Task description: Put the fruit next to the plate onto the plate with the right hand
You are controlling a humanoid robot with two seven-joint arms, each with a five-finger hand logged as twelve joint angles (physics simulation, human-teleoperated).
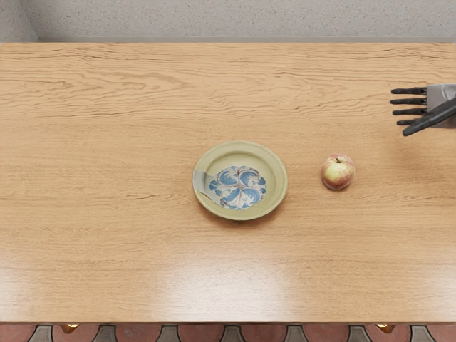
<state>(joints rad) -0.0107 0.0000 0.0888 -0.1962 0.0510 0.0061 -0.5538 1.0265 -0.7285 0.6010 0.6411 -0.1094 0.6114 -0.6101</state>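
while hovering by the right edge of the table (107,142), holding the right hand (426,108) spread, fingers apart, gripping nothing, well apart from the apple (338,172). finding the apple resting on the table just right of the plate (279,178), near its rim but not touching. judging this as the approach step, with the grasp not yet begun. next, probably calling for moving the hand down and left over the apple, curling the fingers round it, lifting clear, carrying it left past the rim and setting it on the plate. guarding against nudging it into a roll.
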